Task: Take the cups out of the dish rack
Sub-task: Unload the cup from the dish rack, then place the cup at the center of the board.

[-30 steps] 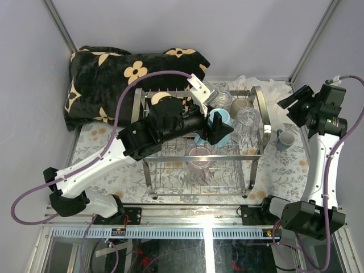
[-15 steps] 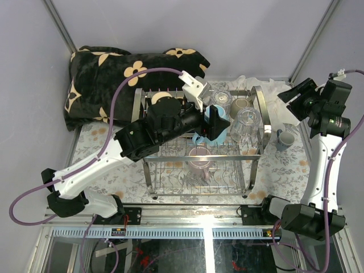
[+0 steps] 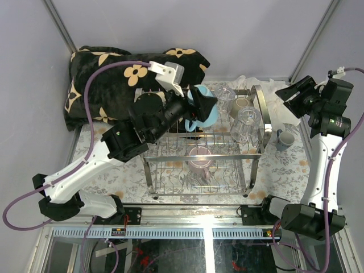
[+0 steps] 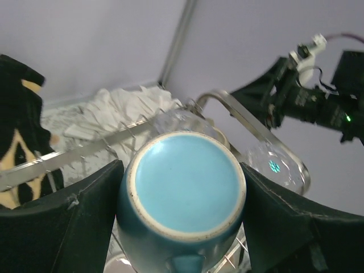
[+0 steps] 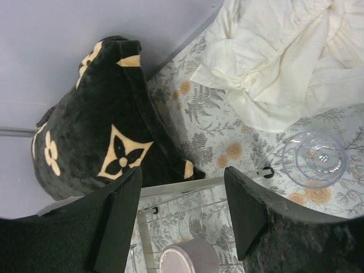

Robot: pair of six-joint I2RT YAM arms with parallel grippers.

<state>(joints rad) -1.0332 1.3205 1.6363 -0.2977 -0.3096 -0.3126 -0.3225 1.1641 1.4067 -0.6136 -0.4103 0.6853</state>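
I see a floral cloth [image 3: 284,170] and grey walls [image 3: 170,23]. Left gripper [image 3: 200,106] clamps the blue mug [image 4: 185,187]; right gripper [image 5: 182,176] gapes, empty.

**ITEM COUNT**

Dish rack [image 3: 265,128]: one. Light blue mug [image 3: 211,116]: one, between the fingers of the left gripper [image 4: 181,176]. Pink-mauve mug [image 3: 200,159]: one. Grey-blue mug [image 3: 284,138]: one. Clear glasses [image 3: 245,122]: three. Cream cup [image 3: 241,105]: one. Cushion [image 3: 102,79]: one. White cloth [image 3: 273,88]: one.

The left arm [image 3: 94,162] stretches forward and inward with the left gripper [image 3: 201,109] clamped on both sides of a light blue mug [image 4: 185,185], while the right arm [image 3: 319,165] stands upright, the right gripper [image 3: 292,98] spread wide, holding nothing.
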